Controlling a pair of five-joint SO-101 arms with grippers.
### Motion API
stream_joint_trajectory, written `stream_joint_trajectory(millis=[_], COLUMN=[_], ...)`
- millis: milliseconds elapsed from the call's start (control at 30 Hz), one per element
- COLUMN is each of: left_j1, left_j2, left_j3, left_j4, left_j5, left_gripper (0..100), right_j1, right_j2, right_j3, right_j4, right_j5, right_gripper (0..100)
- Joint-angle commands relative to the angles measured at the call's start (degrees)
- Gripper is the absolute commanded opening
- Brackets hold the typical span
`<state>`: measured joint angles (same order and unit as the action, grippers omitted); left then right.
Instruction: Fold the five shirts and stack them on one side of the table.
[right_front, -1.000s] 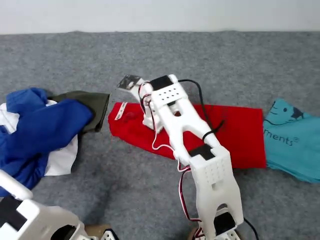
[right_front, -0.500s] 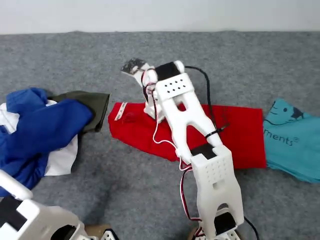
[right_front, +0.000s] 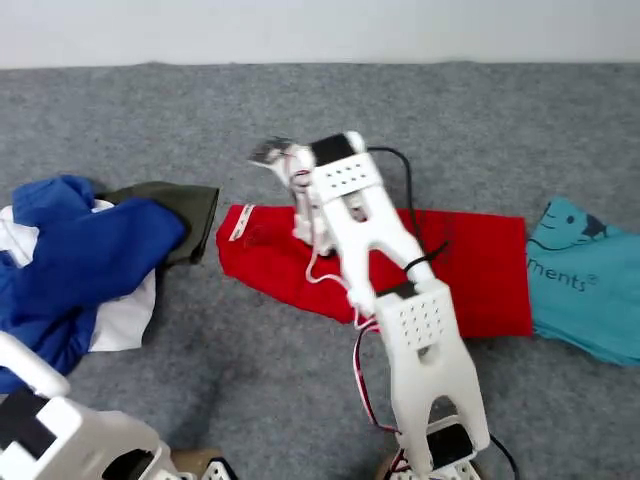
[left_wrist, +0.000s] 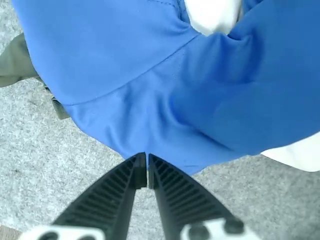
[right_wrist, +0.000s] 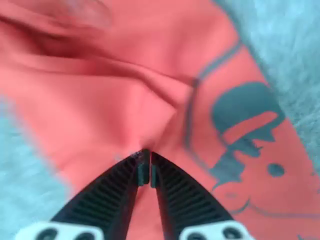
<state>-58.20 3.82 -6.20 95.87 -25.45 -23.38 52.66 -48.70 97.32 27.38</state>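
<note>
Right gripper (right_wrist: 144, 159) closed, red shirt (right_wrist: 90, 105) puckered and pinched at tips. Left gripper (left_wrist: 146, 161) closed, tips above blue shirt (left_wrist: 175, 90) edge.

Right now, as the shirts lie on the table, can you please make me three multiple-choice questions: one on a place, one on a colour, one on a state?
1. In the high view, where is the teal shirt?
A) at the right edge, next to the red shirt
B) at the far left
C) in a gripper

2. What colour is the shirt on top of the left pile?
A) white
B) blue
C) olive

3. How do the jaws of the right gripper stand?
A) wide open
B) shut
C) half open

Answers:
1 A: it lies just right of the red shirt.
2 B: the blue shirt covers the white shirt and the olive shirt.
3 B: the tips meet on a crease of the red shirt.
</note>
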Motion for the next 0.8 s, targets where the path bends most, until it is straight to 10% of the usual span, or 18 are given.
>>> stream_joint_trajectory(millis=[0, 333, 767], left_j1=[0.4, -0.8, -2.1], left_j2=[-3.0, -3.5, -3.5], left_j3=[-0.4, -0.5, -0.7], left_j4=[-0.8, 0.6, 2.5], left_j5=[-0.2, -0.2, -0.2], left_gripper=[2, 2, 2], right_j1=[2.7, 4.2, 26.8], right_j2=[0.5, -10.2, -26.7], right_j3=[-4.1, -8.3, 13.4], right_j4=[0.0, 5.7, 5.5], right_j5=[0.7, -4.0, -4.4], right_gripper=[0.9, 0.9, 16.9])
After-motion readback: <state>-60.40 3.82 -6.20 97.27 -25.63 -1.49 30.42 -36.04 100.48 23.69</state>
